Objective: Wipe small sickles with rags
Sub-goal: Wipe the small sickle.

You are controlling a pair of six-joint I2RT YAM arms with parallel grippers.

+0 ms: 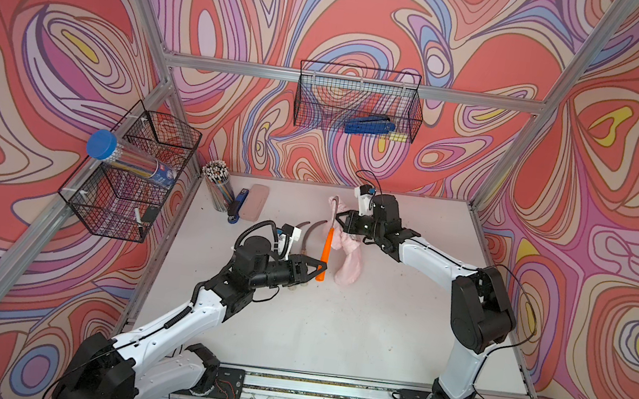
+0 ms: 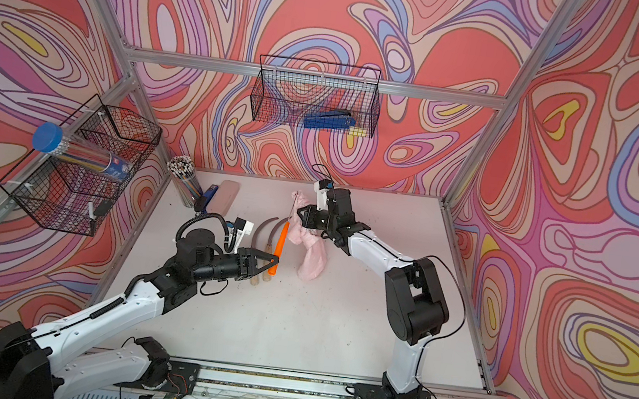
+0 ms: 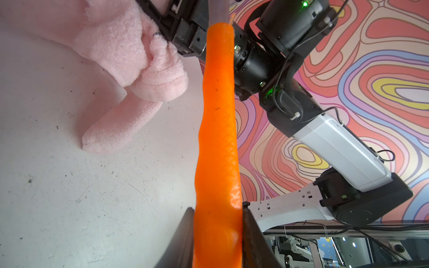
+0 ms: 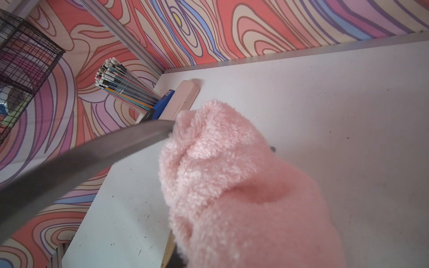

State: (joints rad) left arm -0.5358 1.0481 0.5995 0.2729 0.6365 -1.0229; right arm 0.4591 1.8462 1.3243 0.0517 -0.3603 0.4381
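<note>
Swirled all over in coral, pink, lilac, blue and yellow: walls (image 1: 375,15) on the far side, the left and the right. Framed by silver aluminium struts (image 1: 242,69), up the corners and across the far wall. Below, a white tabletop (image 1: 334,328) (scuffed, flecked with dark specks), butting straight against the far wall. Hung from the far strut, a black wire basket (image 1: 323,92); fixed along the left strut, a second black wire basket (image 1: 116,203). At the near edge, a slotted metal rail (image 1: 326,388). Lit softly and evenly, with only faint shadows.
</note>
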